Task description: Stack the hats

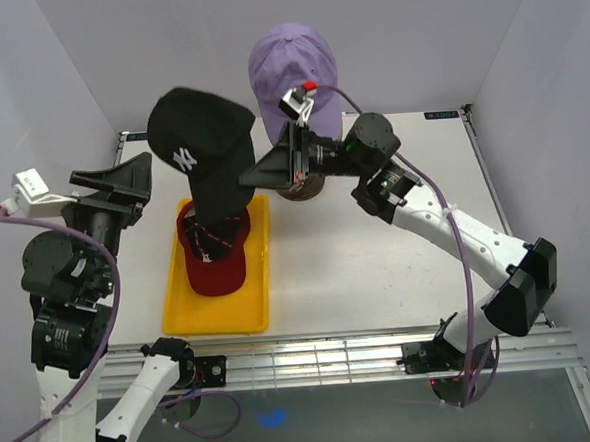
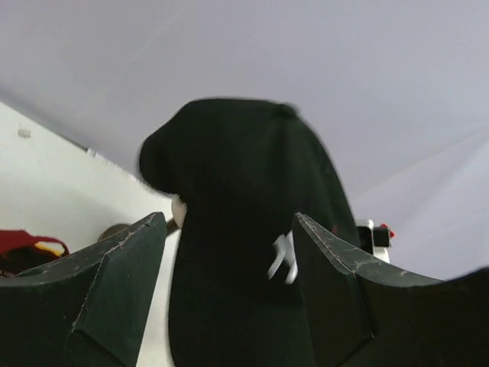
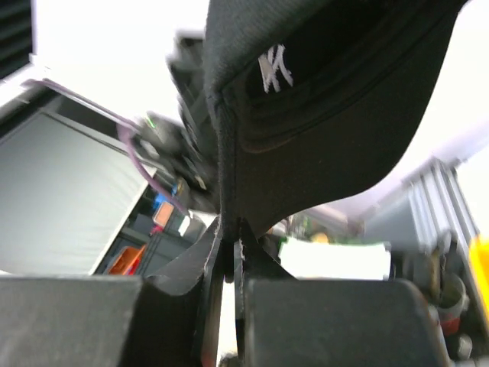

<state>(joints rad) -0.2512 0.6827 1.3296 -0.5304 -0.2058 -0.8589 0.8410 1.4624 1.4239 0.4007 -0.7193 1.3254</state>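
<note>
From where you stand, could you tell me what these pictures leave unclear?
Top view: black cap covers part of the red cap; anything under it in the tray is hidden.
Top view: lavender cap and right gripper hide most of its support.
Left wrist: white logo blurred.
Right wrist: background blurred.

The work cell is enclosed on three sides by plain, pale grey-lavender panels: back wall (image 1: 414,33), left wall (image 1: 26,87) and right wall (image 1: 567,74). The table (image 1: 379,276) has a flat white top. A slotted aluminium rail (image 1: 324,359) runs along its near edge. Beyond the rail lies a dark grey floor (image 1: 367,422) bearing a small blue mark (image 1: 272,418). Lighting is even and diffuse
</note>
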